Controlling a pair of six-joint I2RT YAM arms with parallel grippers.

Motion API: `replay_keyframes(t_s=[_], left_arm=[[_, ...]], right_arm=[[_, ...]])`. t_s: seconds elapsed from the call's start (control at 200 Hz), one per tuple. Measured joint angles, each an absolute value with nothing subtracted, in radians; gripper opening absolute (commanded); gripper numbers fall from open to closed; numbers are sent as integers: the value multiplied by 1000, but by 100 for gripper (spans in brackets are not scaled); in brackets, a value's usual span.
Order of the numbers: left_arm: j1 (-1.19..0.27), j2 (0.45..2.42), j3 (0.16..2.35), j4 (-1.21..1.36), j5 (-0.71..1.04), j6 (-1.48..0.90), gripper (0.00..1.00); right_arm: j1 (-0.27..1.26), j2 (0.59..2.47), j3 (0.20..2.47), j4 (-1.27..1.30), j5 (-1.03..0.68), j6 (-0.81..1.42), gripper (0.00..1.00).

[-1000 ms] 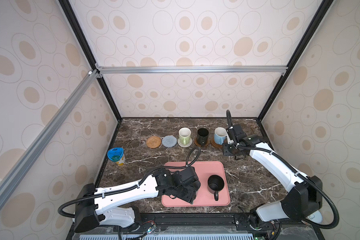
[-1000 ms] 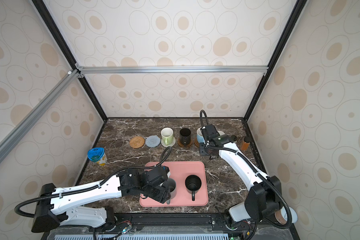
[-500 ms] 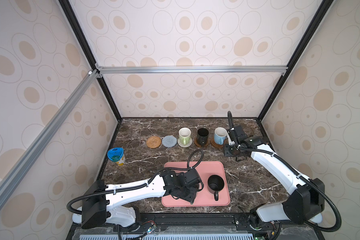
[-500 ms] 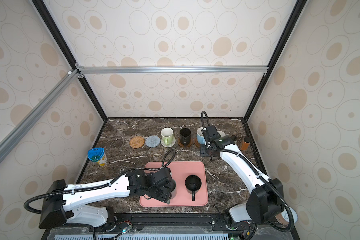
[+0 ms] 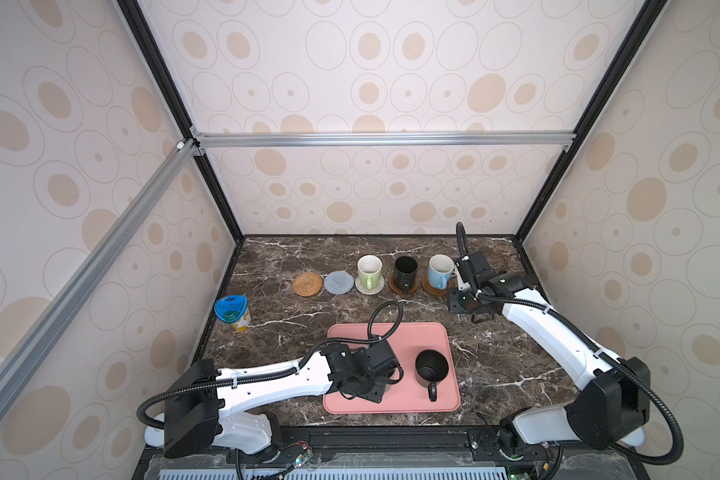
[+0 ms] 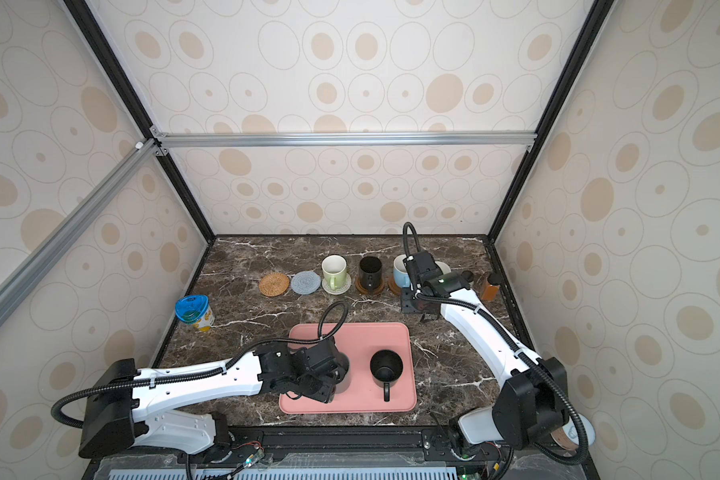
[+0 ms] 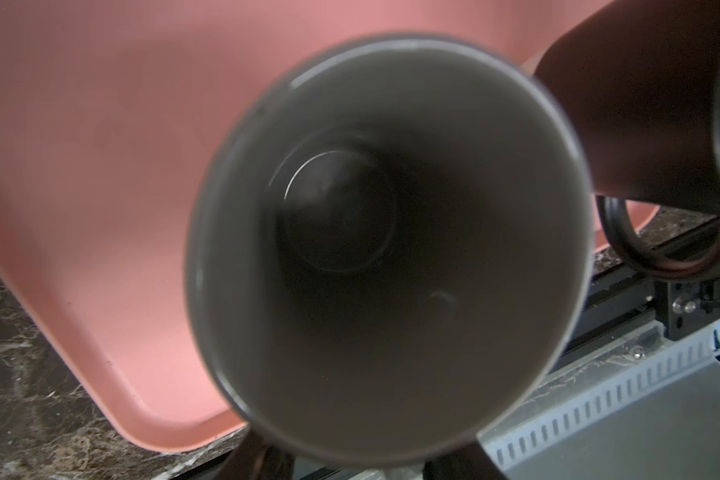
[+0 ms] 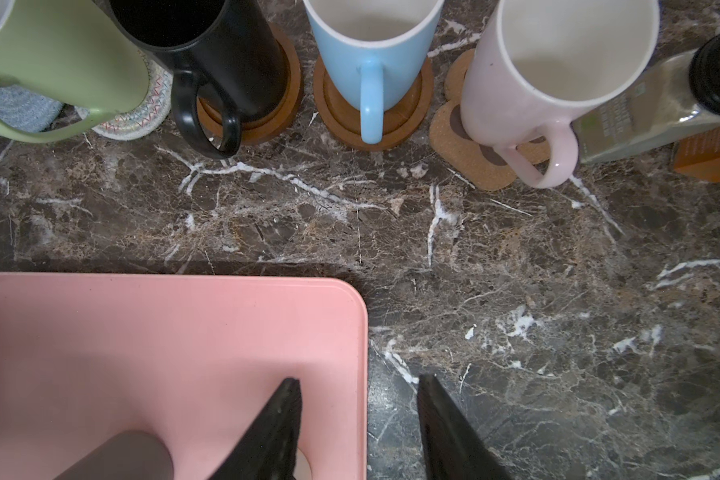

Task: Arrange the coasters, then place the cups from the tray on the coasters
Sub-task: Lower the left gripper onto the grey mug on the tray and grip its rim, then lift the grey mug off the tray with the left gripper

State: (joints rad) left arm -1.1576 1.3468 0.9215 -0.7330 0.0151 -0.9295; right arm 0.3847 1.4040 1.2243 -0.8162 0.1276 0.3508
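Overhead, a dark marble table (image 5: 292, 257) carries a pink tray (image 5: 425, 336) near its front edge and a row of coasters along the back. Two mugs stand on the tray, a black mug (image 5: 432, 368) and a grey mug (image 7: 387, 249). The left gripper (image 6: 333, 380) sits low over the grey mug, fingers (image 7: 258, 461) flanking its handle (whether they press it cannot be told). The right gripper (image 8: 358, 378) hovers between tray and row, jaws apart and empty. Four coasters already bear mugs; the tan coaster (image 5: 307, 284) and blue-grey coaster (image 5: 339, 282) lie bare. The step in hand appears to be picking up the grey mug. Next comes a firm grip, a straight lift, then a carry to a bare coaster.
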Motion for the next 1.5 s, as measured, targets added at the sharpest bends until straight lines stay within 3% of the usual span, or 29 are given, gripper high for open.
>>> replay_keyframes(t_s=[0.54,1.106,1.496], left_arm=[[-1082,1367,898,-677,-2,-804,36],[-1043,1422,904,-609,-52,-704,34],[-1013,1444,919,-590,-61,-630,25]], right_arm=[[385,1404,1228,-836,139,358,49],[385,1422,1246,-852,159,382,49],[385,1423,1247,-853,162,403,49]])
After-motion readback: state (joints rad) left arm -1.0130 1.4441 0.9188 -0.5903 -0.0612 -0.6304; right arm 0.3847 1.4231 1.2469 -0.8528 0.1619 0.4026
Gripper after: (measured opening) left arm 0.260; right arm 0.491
